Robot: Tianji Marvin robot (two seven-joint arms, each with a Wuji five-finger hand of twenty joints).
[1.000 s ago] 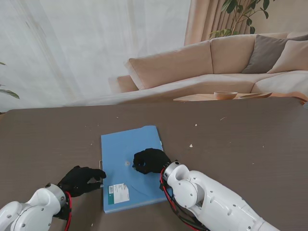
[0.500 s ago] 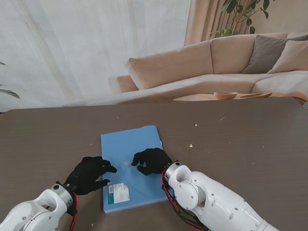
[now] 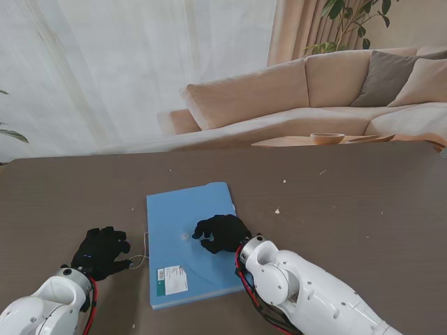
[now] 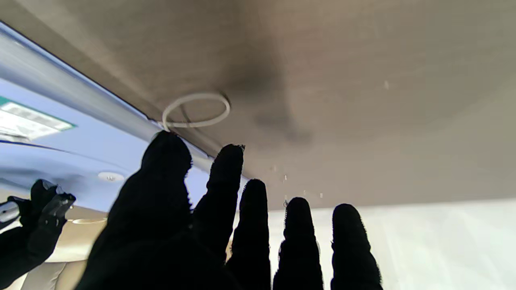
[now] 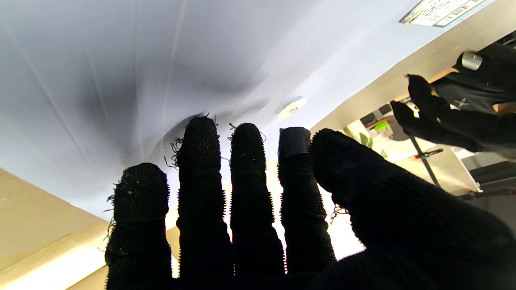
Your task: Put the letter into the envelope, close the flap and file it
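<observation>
A blue envelope point(image 3: 190, 241) lies flat on the dark table, a white label point(image 3: 172, 280) at its near left corner and a small round button point(image 3: 184, 236) near its middle. My right hand point(image 3: 221, 234) rests palm down on the envelope point(image 5: 121, 72), fingers partly curled beside the button point(image 5: 291, 106). My left hand point(image 3: 102, 252) is on the table left of the envelope, open, fingers spread and holding nothing. A thin white string loop point(image 4: 196, 110) lies on the table at the envelope's left edge point(image 4: 80, 108), just past my left fingertips point(image 4: 171, 149). No letter is visible.
Brown table point(image 3: 349, 209) with small crumbs point(image 3: 277, 211) scattered to the right of the envelope. A beige sofa point(image 3: 314, 91), a low wooden table with a bowl point(image 3: 327, 138) and a curtain stand beyond the far edge.
My left hand reached onto the envelope's left side half a second ago, then drew back left onto the table with fingers spread. The string loop now lies exposed. My right hand stays put.
</observation>
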